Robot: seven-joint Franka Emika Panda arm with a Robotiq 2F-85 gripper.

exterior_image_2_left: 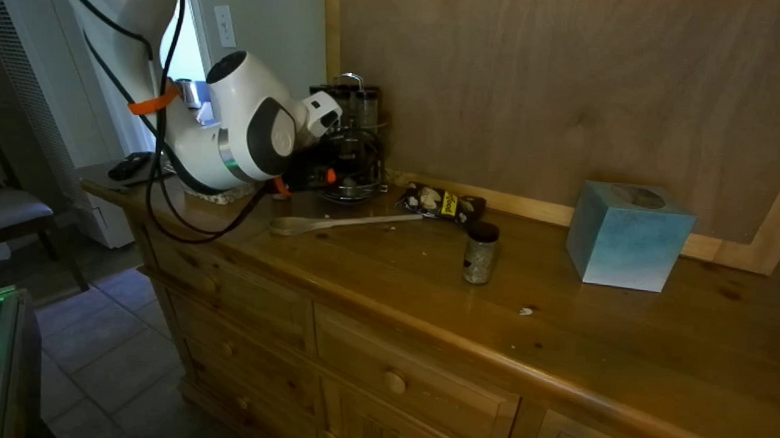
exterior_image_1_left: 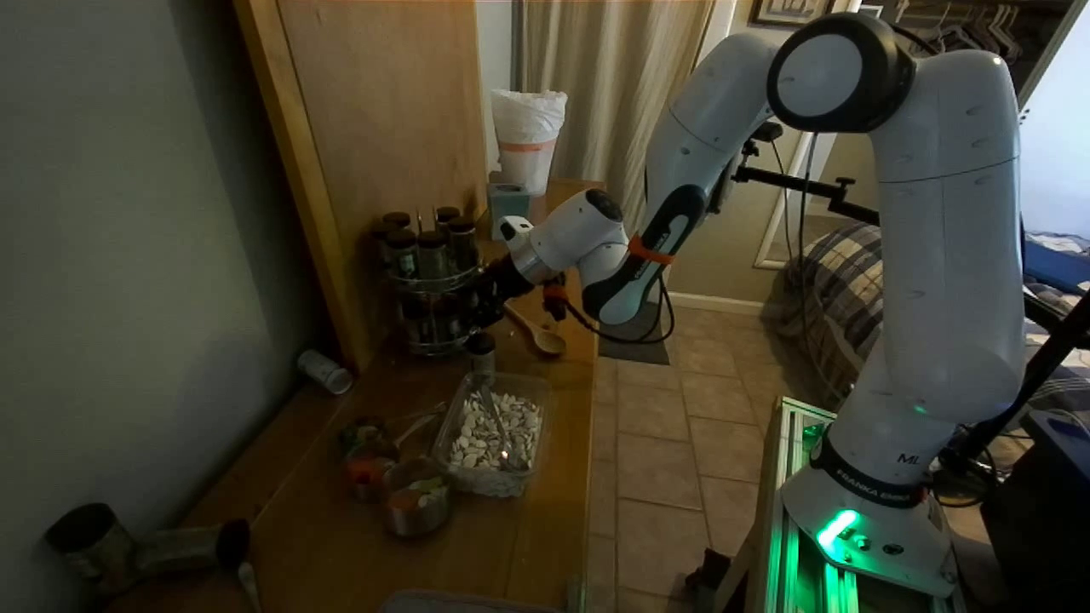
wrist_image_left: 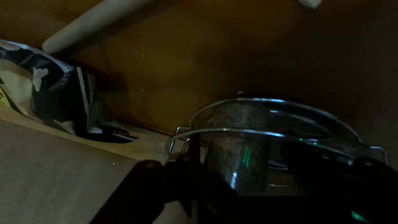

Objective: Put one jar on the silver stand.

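Jar, probably light, slippery and breakable glass, is best gripped around mid-body; the gripper is spread around it

Jar within silver stand, fingers parted either side.

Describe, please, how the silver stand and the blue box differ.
The silver stand is open metal wire; the blue box has solid sides. The stand is round and tiered, the box squarish. The stand, bearing jars, looks taller than the box. Both sit on the wooden dresser.
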